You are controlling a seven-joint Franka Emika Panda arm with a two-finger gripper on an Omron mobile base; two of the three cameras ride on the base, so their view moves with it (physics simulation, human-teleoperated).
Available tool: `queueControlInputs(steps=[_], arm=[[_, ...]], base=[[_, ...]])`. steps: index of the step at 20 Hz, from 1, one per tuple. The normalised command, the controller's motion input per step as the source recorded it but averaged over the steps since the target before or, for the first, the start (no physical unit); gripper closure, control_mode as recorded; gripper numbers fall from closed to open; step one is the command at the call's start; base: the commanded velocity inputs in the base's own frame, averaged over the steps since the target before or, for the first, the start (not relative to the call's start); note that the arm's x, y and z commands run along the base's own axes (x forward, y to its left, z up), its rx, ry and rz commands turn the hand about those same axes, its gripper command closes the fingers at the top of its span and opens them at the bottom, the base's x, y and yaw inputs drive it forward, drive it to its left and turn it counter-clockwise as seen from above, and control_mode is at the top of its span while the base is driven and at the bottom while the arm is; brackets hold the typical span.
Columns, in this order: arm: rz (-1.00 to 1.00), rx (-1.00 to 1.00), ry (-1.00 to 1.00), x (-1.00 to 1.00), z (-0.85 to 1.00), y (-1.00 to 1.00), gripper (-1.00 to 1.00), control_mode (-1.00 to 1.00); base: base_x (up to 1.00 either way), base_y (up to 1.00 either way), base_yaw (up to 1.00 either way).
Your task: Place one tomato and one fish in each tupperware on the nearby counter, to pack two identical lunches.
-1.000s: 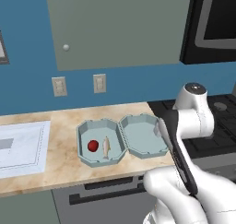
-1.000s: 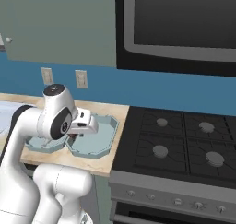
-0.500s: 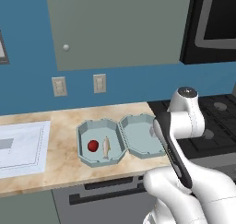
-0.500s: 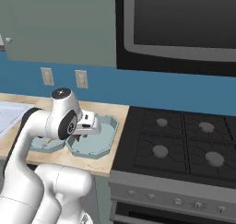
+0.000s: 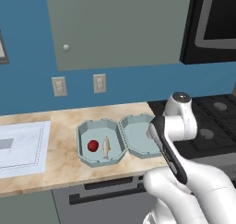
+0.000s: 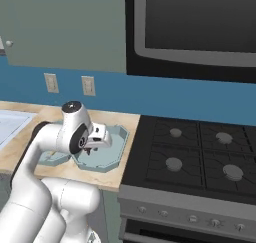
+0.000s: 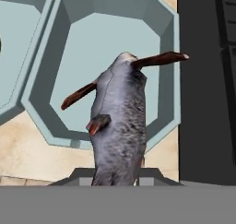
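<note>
Here the gripper [image 6: 89, 148] clasps a grey fish [image 7: 119, 126] above the beige counter's [image 5: 60, 149] right tupperware [image 5: 138, 135].

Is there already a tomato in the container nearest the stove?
No, the right tupperware is bare inside, while the tomato sits in the left tupperware.

The white arm [image 6: 50, 142] is bending over a beige counter [image 6: 122, 152], its hand [image 6: 97, 137] hanging above a teal-grey tupperware [image 6: 112, 154] sitting just beside a black stove [image 6: 200, 157]. Two wall outlets [image 6: 88, 85] are showing on the blue wall behind.
</note>
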Motion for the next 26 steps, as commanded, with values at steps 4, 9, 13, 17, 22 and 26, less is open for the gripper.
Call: queueControlInputs(steps=[4,9,13,17,22,26], arm=[[0.00,0.00,0.00,0.22,-0.17,0.00,1.00,-1.00],[0.00,0.00,0.00,0.14,-0.19,-0.06,1.00,-1.00],[0.00,0.00,0.00,0.15,-0.21,-0.11,1.00,-1.00],[0.00,0.00,0.00,0.18,-0.20,-0.08,1.00,-1.00],[-0.01,0.00,0.00,0.31,-0.16,0.00,1.00,-1.00],[-0.02,0.00,0.00,0.40,-0.12,0.00,1.00,-1.00]], base=[[0.00,0.00,0.00],[0.00,0.00,0.00],[0.00,0.00,0.00],[0.00,0.00,0.00],[0.00,0.00,0.00],[0.00,0.00,0.00]])
